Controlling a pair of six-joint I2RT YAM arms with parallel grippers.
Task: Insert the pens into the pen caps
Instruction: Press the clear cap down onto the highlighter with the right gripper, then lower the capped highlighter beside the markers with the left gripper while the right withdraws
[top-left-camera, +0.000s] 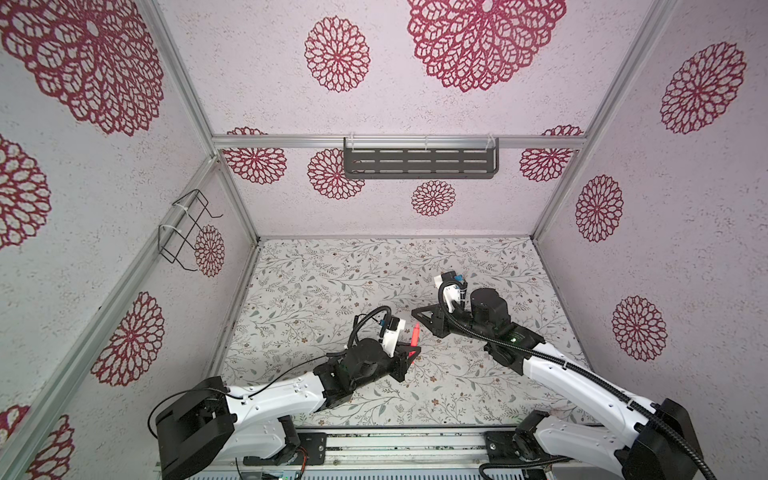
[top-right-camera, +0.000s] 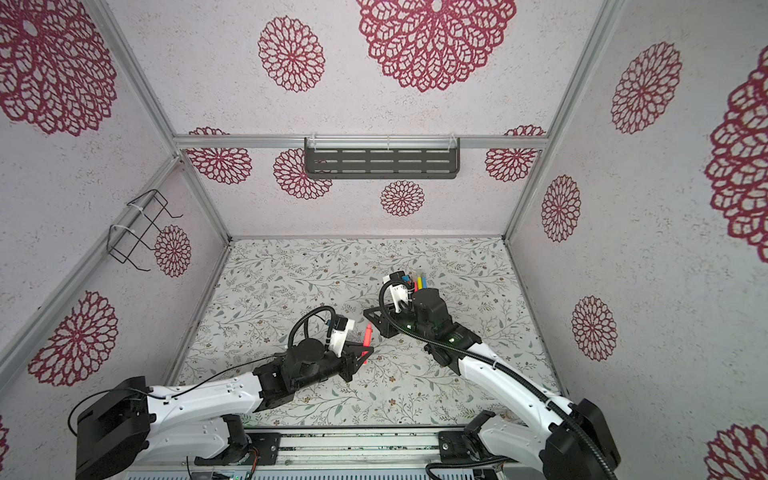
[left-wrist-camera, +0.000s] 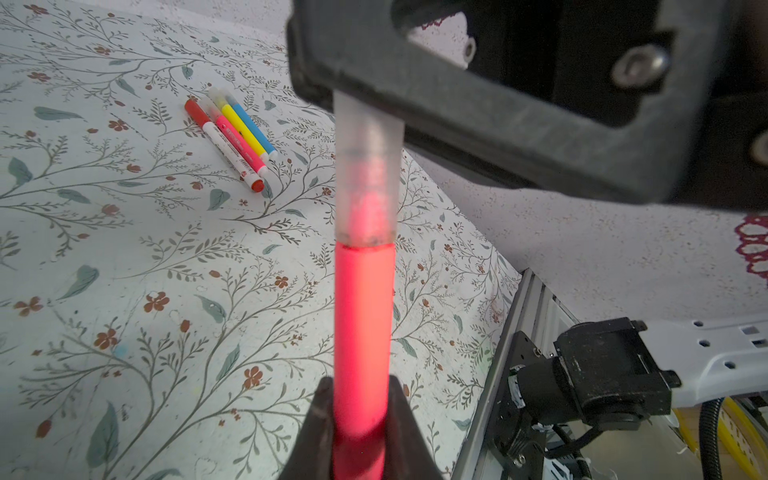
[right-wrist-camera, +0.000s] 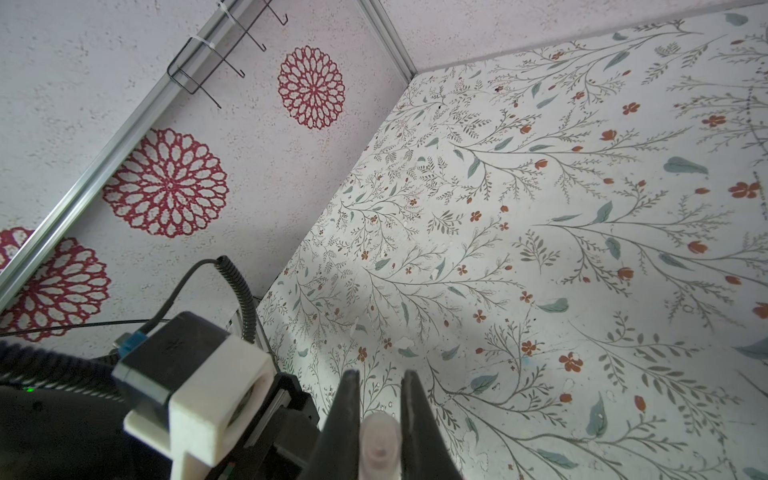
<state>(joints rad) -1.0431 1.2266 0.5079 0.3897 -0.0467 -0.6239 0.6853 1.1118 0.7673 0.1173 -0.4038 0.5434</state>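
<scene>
My left gripper (left-wrist-camera: 360, 390) is shut on the lower barrel of a bright pink pen (left-wrist-camera: 363, 324), held upright above the table. A pale translucent pen cap (left-wrist-camera: 368, 166) sits over the pen's upper end, and pink shows through it. My right gripper (right-wrist-camera: 377, 399) is shut on that cap (right-wrist-camera: 379, 440), its black fingers (left-wrist-camera: 415, 95) covering the cap's top. Both top views show the pen (top-left-camera: 414, 334) (top-right-camera: 367, 336) between the left gripper (top-left-camera: 415, 350) and the right gripper (top-left-camera: 414, 313). Several other pens (left-wrist-camera: 232, 137) lie side by side on the table behind the right arm (top-right-camera: 419, 283).
The floral table (top-left-camera: 332, 291) is walled on three sides. A dark slotted shelf (top-left-camera: 419, 162) hangs on the back wall and a wire rack (top-left-camera: 187, 228) on the left wall. An aluminium rail (top-left-camera: 399, 444) with both arm bases runs along the front edge.
</scene>
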